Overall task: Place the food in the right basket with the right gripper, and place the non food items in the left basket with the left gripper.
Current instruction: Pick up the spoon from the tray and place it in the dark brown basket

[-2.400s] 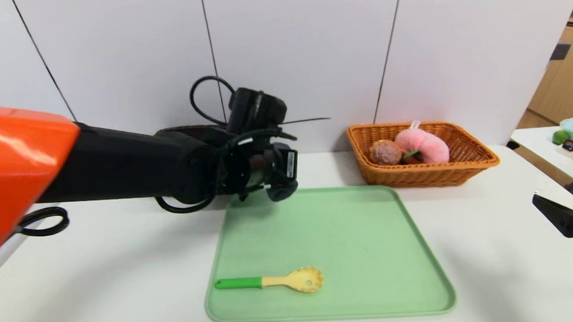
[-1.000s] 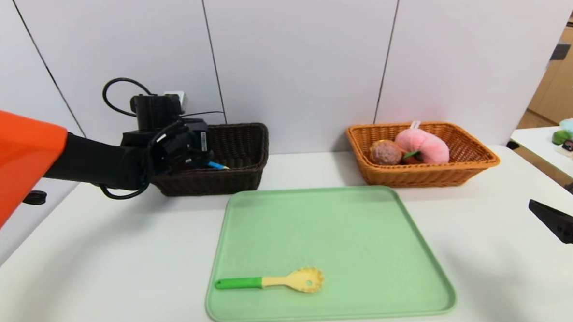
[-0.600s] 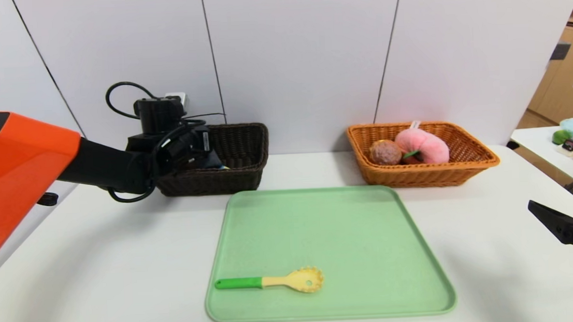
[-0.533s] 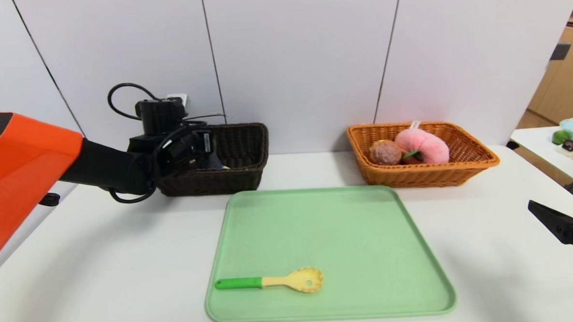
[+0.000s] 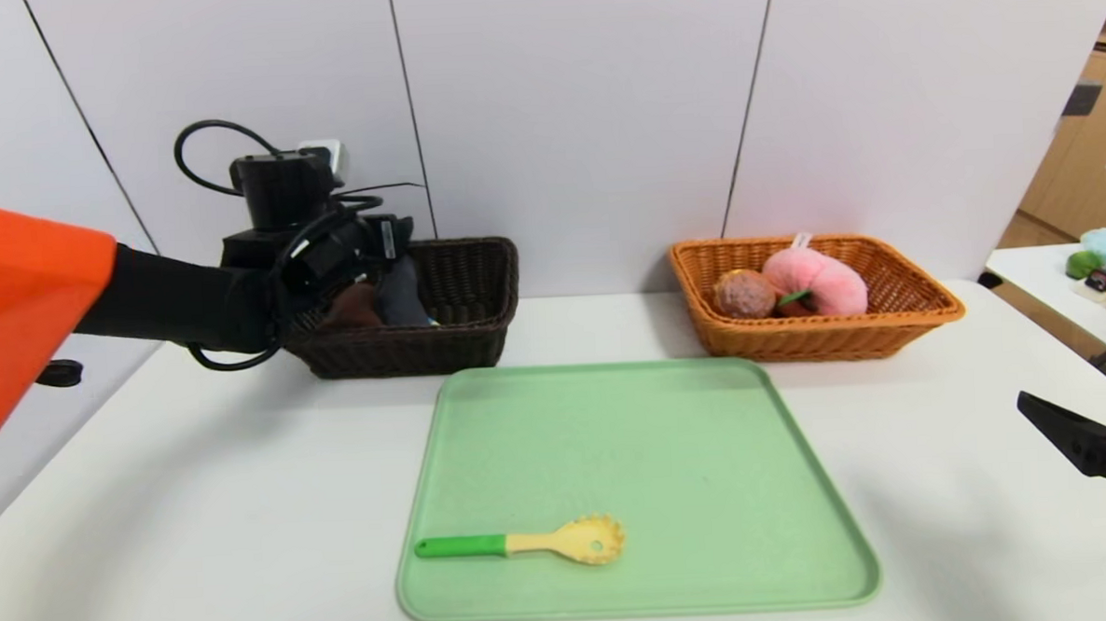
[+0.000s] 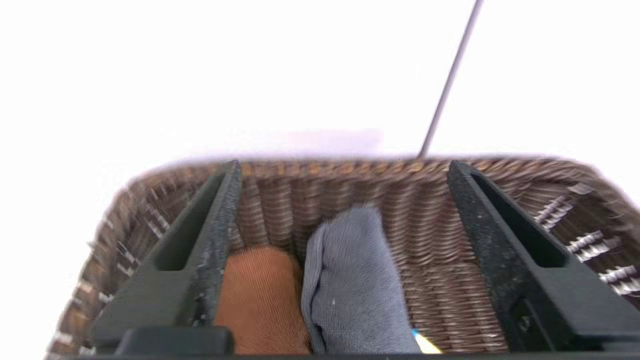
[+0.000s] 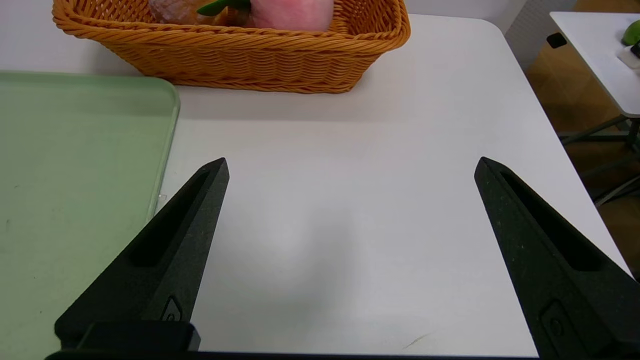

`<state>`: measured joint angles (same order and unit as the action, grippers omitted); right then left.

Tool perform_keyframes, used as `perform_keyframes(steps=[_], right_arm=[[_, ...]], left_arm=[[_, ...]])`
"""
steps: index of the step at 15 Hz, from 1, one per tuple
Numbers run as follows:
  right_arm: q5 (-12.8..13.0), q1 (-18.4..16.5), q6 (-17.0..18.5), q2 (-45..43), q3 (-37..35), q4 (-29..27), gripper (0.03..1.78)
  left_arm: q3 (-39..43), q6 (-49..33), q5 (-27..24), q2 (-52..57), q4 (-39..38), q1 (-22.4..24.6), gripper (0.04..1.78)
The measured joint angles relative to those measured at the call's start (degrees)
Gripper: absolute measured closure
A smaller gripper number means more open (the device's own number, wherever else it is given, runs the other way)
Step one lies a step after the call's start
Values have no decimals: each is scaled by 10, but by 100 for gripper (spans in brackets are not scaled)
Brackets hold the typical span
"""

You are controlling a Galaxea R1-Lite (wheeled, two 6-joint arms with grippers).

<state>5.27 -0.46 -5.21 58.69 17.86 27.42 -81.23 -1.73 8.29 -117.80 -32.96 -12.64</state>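
The tray [image 5: 633, 438] fills the lower middle of the head view on the table [image 5: 198, 513], with the spoon [image 5: 526, 541] lying on its near part, handle toward the frame's left. Behind the tray, the left basket [image 5: 459, 296] sits in the upper left and the right basket [image 5: 825, 331] in the upper right, well apart; a cloth [image 6: 350, 285] and a roll [image 6: 260, 295] lie side by side in the left one, two plush foods [image 5: 790, 286] in the right one. The left gripper [image 6: 345, 240] hangs over the left basket with its fingers spread, and the right gripper [image 7: 350, 260], also spread, sits at the right edge of the frame over bare table beside the tray.

White wall panels [image 5: 582, 113] standing behind white table [image 5: 198, 513]. Second table [image 5: 1046, 280] and wooden cabinet [image 5: 1097, 156] sitting at right.
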Motion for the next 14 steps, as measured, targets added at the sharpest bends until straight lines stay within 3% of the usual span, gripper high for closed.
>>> perform_keyframes(steps=[3,5,7,9,11,14], right_arm=[[-3,0,0,0,-1,1,11],[-3,0,0,-1,-4,2,11],[-4,0,-2,-4,-14,2,11],[-4,1,-1,-10,-23,2,11],[-4,0,1,-20,-27,-3,11],[-4,0,0,-32,-31,-2,11]], left_arm=[[0,42,-84,62,43,0,27],[4,90,-195,114,119,-3,23],[1,188,-313,152,229,-10,21],[-6,347,-390,178,352,-17,18],[-10,497,-397,204,493,-41,17],[-6,656,-358,246,685,-69,15]])
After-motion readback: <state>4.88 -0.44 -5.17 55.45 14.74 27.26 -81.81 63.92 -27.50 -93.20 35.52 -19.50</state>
